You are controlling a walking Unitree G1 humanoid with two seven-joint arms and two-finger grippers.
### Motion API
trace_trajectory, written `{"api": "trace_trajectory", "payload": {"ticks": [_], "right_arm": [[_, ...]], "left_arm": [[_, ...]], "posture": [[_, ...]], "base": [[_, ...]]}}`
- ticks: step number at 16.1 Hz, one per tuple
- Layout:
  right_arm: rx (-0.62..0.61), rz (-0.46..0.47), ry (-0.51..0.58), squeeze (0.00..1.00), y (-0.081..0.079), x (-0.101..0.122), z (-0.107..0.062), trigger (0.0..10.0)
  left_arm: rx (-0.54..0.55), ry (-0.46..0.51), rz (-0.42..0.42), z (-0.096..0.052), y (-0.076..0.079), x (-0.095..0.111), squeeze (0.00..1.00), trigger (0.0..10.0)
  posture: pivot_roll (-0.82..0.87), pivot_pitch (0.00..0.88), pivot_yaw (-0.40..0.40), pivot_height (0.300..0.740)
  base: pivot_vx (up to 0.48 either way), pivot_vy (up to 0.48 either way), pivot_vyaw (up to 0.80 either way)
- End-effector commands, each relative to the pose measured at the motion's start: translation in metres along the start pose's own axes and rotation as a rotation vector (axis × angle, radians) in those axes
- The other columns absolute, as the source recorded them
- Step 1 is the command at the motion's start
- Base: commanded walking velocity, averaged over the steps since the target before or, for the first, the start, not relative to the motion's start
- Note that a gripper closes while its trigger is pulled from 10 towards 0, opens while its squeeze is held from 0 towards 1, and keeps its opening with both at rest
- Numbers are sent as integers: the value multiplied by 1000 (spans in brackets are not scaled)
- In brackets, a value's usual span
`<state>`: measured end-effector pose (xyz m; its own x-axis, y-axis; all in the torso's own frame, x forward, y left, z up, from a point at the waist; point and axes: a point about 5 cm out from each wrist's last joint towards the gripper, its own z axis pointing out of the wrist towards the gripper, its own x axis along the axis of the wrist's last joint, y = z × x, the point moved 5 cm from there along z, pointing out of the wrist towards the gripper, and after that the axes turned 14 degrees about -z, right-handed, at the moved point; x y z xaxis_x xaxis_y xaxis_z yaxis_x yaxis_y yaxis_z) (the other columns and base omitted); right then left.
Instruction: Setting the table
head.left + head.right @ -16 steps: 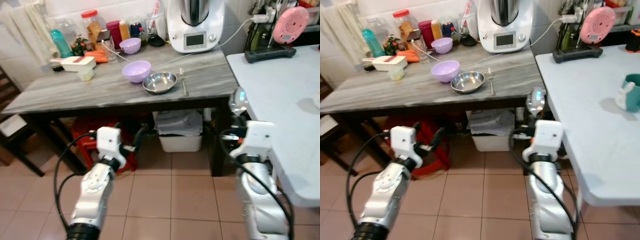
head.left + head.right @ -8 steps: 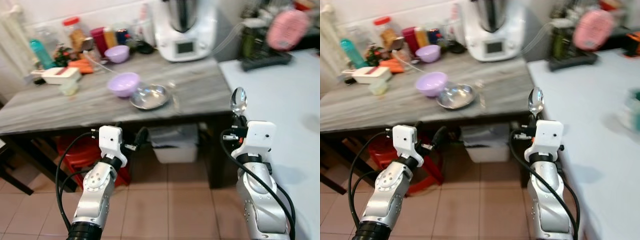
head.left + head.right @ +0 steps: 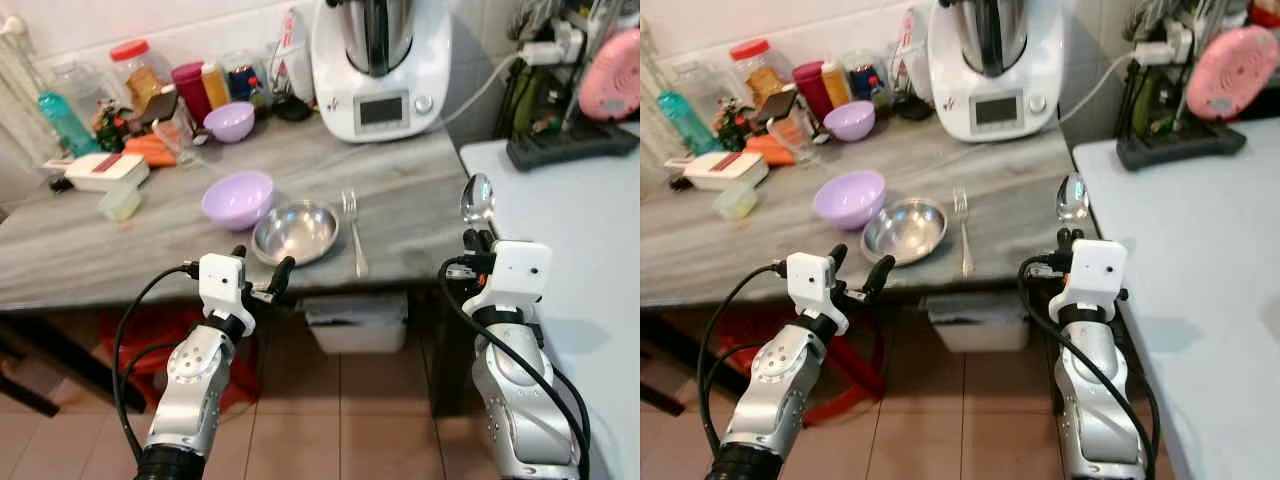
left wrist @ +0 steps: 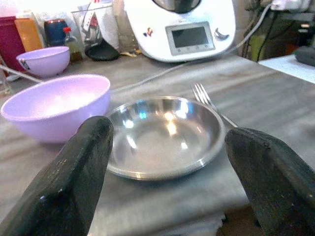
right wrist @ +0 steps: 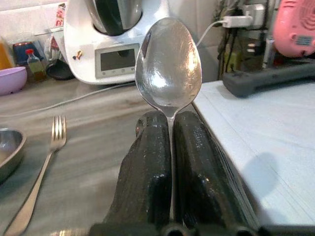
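A steel bowl (image 3: 295,231) sits near the front edge of the grey wooden table (image 3: 120,255), with a fork (image 3: 354,233) lying just to its right and a lilac bowl (image 3: 238,198) touching its left side. My right gripper (image 3: 477,238) is shut on a metal spoon (image 3: 476,198) that stands upright, bowl end up, over the gap between the grey table and a white table (image 3: 590,230). My left gripper (image 3: 260,270) is open with nothing in it, hovering at the table's front edge just before the steel bowl (image 4: 165,135).
At the back of the table stand a white kitchen machine (image 3: 378,62), a second small lilac bowl (image 3: 229,120), jars, bottles and a white box (image 3: 95,171). A pink round device (image 3: 608,73) sits on the white table. A white bin (image 3: 357,323) is underneath.
The camera has come closer to the table and the picture has sharpened. Both grippers now sit at the table's front edge. The spoon stays upright in the right gripper.
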<state>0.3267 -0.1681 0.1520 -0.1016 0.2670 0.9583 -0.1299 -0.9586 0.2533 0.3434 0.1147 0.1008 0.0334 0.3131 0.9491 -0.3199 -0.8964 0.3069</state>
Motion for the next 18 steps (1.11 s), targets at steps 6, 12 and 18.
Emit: {"api": "trace_trajectory", "payload": {"ticks": [6,12,18], "right_arm": [[24,15,34,0,-9,10,2,10000],[38,46,3,0,-10,4,-1,10000],[112,40,-157,0,-12,-23,11,10000]], "left_arm": [[58,42,33,-12,-17,10,0,10000],[3,-7,92,-43,-24,4,0,10000],[-133,-81,80,-62,-16,-1,0,10000]], "posture": [[-89,26,156,740],[-79,35,151,740],[-75,50,146,740]], "base": [[233,0,0],[0,0,0],[0,0,0]]}}
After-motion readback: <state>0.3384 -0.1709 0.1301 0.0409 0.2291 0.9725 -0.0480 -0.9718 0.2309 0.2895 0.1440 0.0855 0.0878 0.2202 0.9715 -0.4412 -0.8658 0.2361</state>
